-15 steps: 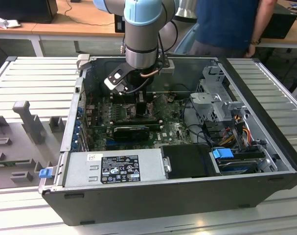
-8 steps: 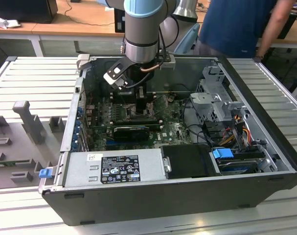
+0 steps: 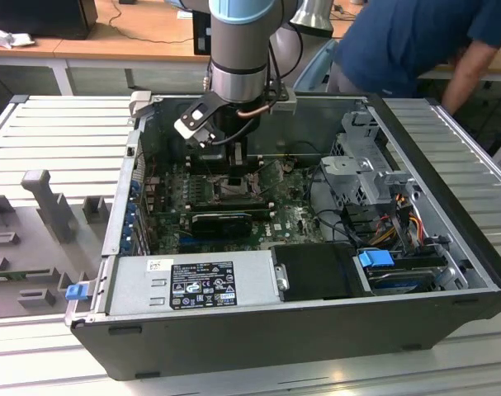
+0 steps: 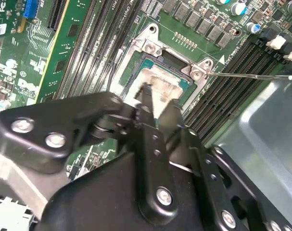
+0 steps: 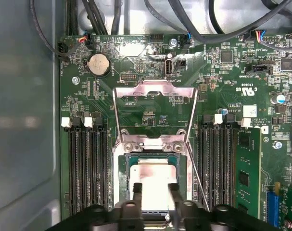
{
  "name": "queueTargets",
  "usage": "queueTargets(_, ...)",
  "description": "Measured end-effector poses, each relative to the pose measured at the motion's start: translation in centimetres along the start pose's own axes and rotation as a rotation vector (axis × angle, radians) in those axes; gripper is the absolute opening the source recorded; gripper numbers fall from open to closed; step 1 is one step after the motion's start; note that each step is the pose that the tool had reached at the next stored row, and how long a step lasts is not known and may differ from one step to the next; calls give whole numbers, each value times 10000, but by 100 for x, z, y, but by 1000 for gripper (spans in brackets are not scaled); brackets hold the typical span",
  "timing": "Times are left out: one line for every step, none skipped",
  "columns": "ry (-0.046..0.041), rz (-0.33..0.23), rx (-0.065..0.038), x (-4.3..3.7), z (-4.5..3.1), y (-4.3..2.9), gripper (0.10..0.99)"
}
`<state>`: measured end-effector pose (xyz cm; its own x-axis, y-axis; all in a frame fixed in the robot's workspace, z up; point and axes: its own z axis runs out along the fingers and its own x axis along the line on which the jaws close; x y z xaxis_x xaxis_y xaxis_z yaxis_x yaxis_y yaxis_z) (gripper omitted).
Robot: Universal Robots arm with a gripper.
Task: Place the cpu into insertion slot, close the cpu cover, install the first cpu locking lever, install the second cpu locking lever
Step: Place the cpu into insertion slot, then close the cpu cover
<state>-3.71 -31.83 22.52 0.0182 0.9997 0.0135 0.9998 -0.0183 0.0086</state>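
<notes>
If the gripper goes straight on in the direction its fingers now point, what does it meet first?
Most likely the cpu, lying in the socket just beyond the spread fingertips of the gripper in the first wrist view. The cpu cover is swung open, off that line. The remaining gap is unclear.

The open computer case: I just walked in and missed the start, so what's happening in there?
A robot arm reaches into the case. Its gripper hovers, fingers apart, right above the cpu, which lies in its socket on the motherboard. The cpu cover is flipped up, not closed. A person leans over beyond the case.
</notes>
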Motion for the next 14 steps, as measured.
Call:
queueTargets(0, 6, -1, 0, -12, 0, 278)
queueTargets(0, 12, -1, 0, -22, 0, 216)
queueTargets(-1, 16, -1, 1, -29, 0, 157)
queueTargets(0, 25, -1, 1, -38, 0, 106)
queueTargets(0, 36, -2, 1, -43, 0, 106)
queueTargets(0, 48, -1, 1, -46, 0, 106)
queueTargets(-1, 55, -1, 1, -52, 0, 106)
queueTargets(-1, 61, -1, 1, -56, 0, 106)
queueTargets(-2, 67, -1, 1, -64, 1, 106)
queueTargets(-2, 76, -1, 1, -75, 0, 106)
queueTargets(-1, 81, -2, 1, -86, 1, 106)
queueTargets(-1, 86, -2, 1, -94, 1, 106)
queueTargets(-1, 91, -2, 1, -100, 1, 106)
queueTargets(-1, 106, -2, 2, -110, 1, 106)
